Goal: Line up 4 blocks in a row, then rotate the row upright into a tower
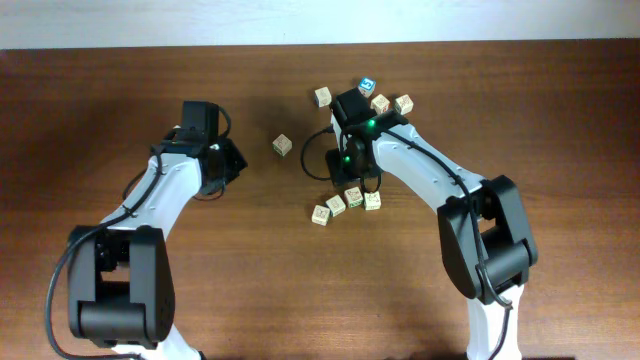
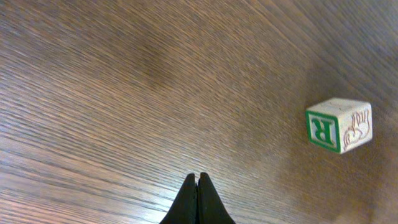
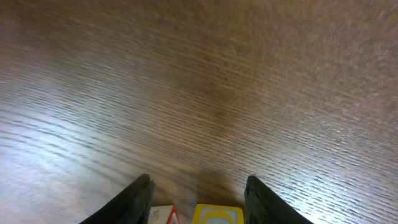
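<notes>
On the table (image 1: 150, 90), right of centre | four blocks (image 1: 354, 197) lie in a short row, just beside the right gripper (image 3: 198, 182) | its jaws stand apart, two of the blocks showing between them at the wrist view's lower edge | left gripper (image 2: 198, 179) jaws pressed together above bare wood | lone R block (image 2: 339, 124) sits well aside.

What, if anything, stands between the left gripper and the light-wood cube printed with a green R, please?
Nothing visible does: only bare brown wooden table lies between the shut left gripper and the green-R cube.
</notes>
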Robot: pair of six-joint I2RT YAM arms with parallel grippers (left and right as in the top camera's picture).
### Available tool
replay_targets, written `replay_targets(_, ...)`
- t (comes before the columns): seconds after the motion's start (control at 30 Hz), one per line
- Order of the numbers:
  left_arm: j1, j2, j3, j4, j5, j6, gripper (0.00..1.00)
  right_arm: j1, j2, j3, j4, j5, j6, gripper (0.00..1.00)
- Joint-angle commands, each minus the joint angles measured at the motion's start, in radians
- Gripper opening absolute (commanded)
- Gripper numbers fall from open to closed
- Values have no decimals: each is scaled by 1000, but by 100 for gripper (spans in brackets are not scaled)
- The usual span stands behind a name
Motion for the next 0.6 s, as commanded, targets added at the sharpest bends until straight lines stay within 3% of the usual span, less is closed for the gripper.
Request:
replay_targets(0.0,-19,8,12,-4,-12,26,0,14,24,12,-32,24,16,48)
replay_targets(0.33,-22,9,12,-10,-22,53,0,22,24,12,-182,20,144,35)
replay_targets(0.57,-22,9,12,-11,-23,52,0,21,24,63,-216,21,106,36)
